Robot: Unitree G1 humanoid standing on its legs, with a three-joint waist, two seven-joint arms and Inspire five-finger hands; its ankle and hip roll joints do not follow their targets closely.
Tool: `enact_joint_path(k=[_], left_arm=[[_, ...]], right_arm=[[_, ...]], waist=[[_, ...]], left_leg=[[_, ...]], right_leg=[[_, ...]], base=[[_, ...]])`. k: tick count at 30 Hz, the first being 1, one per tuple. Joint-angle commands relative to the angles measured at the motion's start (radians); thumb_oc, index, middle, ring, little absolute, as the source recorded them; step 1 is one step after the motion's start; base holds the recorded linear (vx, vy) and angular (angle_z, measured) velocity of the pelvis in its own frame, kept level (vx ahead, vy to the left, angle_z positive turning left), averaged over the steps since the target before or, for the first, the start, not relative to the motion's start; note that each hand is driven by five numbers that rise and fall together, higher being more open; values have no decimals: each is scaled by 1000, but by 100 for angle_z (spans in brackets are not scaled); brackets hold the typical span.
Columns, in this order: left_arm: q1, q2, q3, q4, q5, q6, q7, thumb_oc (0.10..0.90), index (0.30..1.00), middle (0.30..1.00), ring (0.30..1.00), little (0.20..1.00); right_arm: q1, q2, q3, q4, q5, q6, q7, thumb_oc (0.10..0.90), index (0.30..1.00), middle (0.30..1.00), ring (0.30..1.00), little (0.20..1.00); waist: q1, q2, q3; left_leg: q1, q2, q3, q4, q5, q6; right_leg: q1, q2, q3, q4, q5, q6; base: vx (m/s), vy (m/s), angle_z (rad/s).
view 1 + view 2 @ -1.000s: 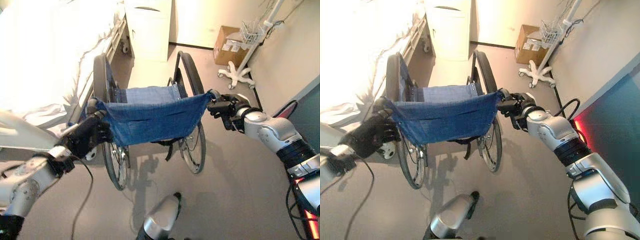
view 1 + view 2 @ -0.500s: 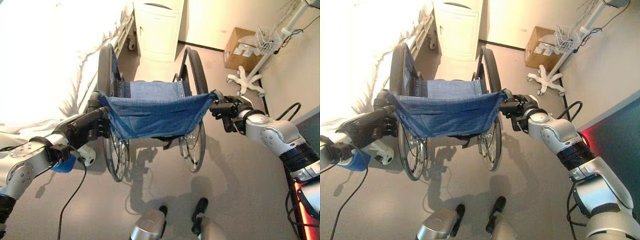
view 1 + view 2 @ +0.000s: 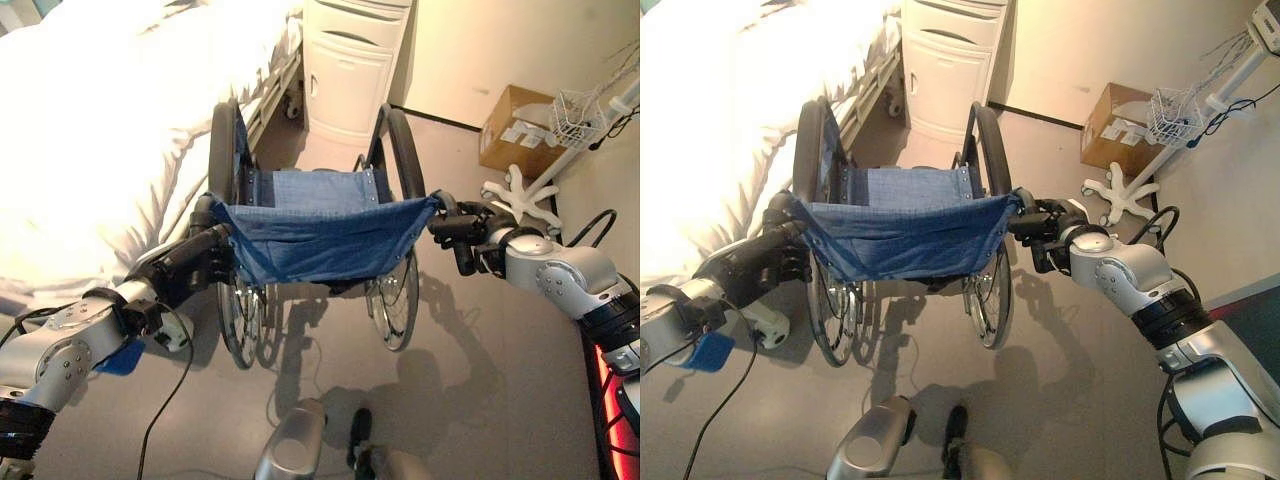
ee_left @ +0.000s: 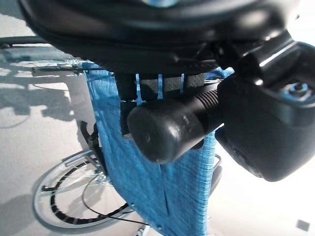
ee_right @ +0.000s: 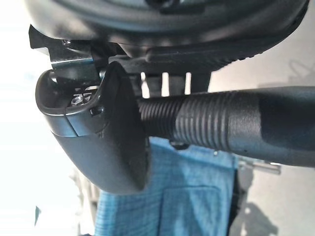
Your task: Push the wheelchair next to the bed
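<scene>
The wheelchair (image 3: 320, 235) stands at frame centre just beside the bed (image 3: 100, 150) on the left, with the left hand (image 3: 190, 265) curled round its left grip (image 4: 170, 123) and the right hand (image 3: 465, 228) curled round its right grip (image 5: 231, 125).

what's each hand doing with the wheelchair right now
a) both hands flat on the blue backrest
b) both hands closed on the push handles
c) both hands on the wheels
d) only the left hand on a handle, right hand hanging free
b: the left hand and the right hand each curl round a push handle of the wheelchair; both wrist views show fingers wrapped over the grips.
</scene>
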Motion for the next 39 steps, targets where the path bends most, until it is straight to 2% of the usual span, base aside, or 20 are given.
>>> enact_joint_path(k=[1, 2, 4, 6, 8, 12, 13, 15, 16, 18, 19, 20, 22, 23, 27, 38, 39], left_arm=[[-190, -45, 24, 39, 41, -140, 0, 400, 300, 300, 300, 300], [-199, -61, 15, 36, 56, -139, 1, 400, 300, 300, 300, 300], [-205, -75, 10, 32, 68, -139, 4, 400, 300, 300, 300, 300], [-223, -77, 9, 34, 52, -127, 8, 400, 300, 300, 300, 300], [-245, -63, -2, 52, 37, -120, -1, 400, 300, 300, 300, 300], [-308, -40, -41, 97, 24, -124, -30, 400, 300, 300, 300, 300], [-338, -29, -55, 125, 26, -125, -52, 400, 300, 300, 300, 300], [-368, -14, -65, 151, 21, -121, -62, 400, 300, 300, 300, 300], [-381, -10, -71, 162, 18, -121, -61, 400, 300, 300, 300, 300], [-390, -5, -77, 157, 12, -123, -46, 400, 300, 300, 300, 300], [-390, -4, -77, 157, 11, -123, -45, 400, 300, 300, 300, 300], [-384, 8, -80, 148, -11, -141, -32, 400, 300, 300, 300, 300], [-368, 14, -64, 139, -15, -147, -28, 400, 300, 300, 300, 300], [-356, 13, -50, 130, -9, -148, -27, 400, 300, 300, 300, 300], [-337, 14, -47, 107, -10, -151, -8, 400, 300, 300, 300, 300], [-297, -10, -32, 78, -2, -152, 24, 400, 300, 300, 300, 300], [-287, -13, -23, 75, 1, -152, 38, 485, 427, 427, 427, 427]], right_arm=[[-51, 101, 60, -275, 35, -109, 199, 400, 300, 300, 300, 300], [-38, 106, 55, -278, 32, -107, 189, 400, 300, 300, 300, 300], [-20, 104, 46, -287, 29, -106, 185, 400, 300, 300, 300, 300], [29, 98, 29, -296, 12, -113, 193, 400, 300, 300, 300, 300], [79, 91, -5, -305, -5, -119, 203, 400, 300, 300, 300, 300], [123, 91, -39, -316, -11, -142, 191, 400, 300, 300, 300, 300], [127, 98, -46, -314, -6, -153, 184, 400, 300, 300, 300, 300], [121, 108, -45, -314, 1, -155, 189, 400, 300, 300, 300, 300], [115, 116, -40, -318, 4, -152, 190, 400, 300, 300, 300, 300], [103, 119, -31, -324, 1, -147, 192, 400, 300, 300, 300, 300], [103, 119, -31, -324, 1, -147, 192, 400, 300, 300, 300, 300], [106, 109, -27, -332, 1, -157, 196, 400, 300, 300, 300, 300], [106, 107, -27, -333, 8, -163, 198, 400, 300, 300, 300, 300], [100, 109, -31, -329, 14, -162, 200, 400, 300, 300, 300, 300], [84, 82, -32, -319, 53, -163, 188, 400, 300, 300, 300, 300], [91, 79, -43, -300, 30, -160, 142, 400, 300, 300, 300, 300], [94, 76, -47, -296, 23, -157, 131, 642, 662, 662, 662, 662]], waist=[[-60, 26, -85], [-58, 33, -86], [-59, 35, -85], [-70, 33, -99], [-78, 32, -107], [-80, 34, -104], [-80, 36, -95], [-78, 40, -90], [-77, 40, -86], [-85, 41, -80], [-86, 42, -79], [-94, 32, -75], [-95, 29, -69], [-98, 22, -65], [-92, 1, -88], [-85, -10, -105], [-83, -11, -106]], left_leg=[[-81, 38, 109, 13, 290, -34], [-95, 56, 107, -14, 320, -50], [-104, 62, 101, -10, 323, -55], [-76, 38, 130, -30, 225, -27], [-62, 22, 147, -15, 184, -12], [-37, -17, 137, -9, 147, 23], [-15, -34, 122, -16, 136, 41], [13, -43, 127, -26, 123, 53], [34, -44, 140, -34, 117, 55], [56, -42, 146, -39, 110, 49], [58, -42, 145, -39, 109, 48], [56, -54, 149, -30, 91, 51], [55, -48, 154, -20, 89, 53], [57, -43, 158, -23, 88, 54], [57, -47, 166, -66, 99, 47], [65, -42, 166, -87, 95, 39], [67, -40, 167, -87, 94, 38]], right_leg=[[189, 15, -300, -58, -40, 13], [205, 18, -304, -64, -52, 10], [216, 12, -304, -61, -63, 11], [227, -28, -307, -43, -74, 36], [237, -51, -308, -18, -83, 52], [215, -83, -305, 93, -96, 80], [183, -102, -302, 183, -68, 102], [161, -123, -313, 242, -43, 112], [153, -136, -321, 235, -32, 113], [135, -124, -320, 127, -41, 102], [136, -122, -321, 120, -40, 101], [107, -127, -319, 16, 9, 105], [93, -127, -312, 20, 24, 109], [93, -117, -297, 4, 29, 108], [121, -102, -308, -88, 56, 111], [155, -91, -314, -147, 60, 106], [159, -91, -316, -149, 59, 104]], base=[[251, 138, -43], [249, 158, -50], [194, 153, -33], [235, 290, -28], [211, 267, -17], [159, 185, 4], [135, 167, -3], [143, 151, -6], [96, 79, -18], [48, 16, -37], [2, -55, -39], [-17, -71, -33], [-16, -80, -26], [18, -107, -10], [26, -90, 0], [29, -31, 1], [0, 0, 0]])
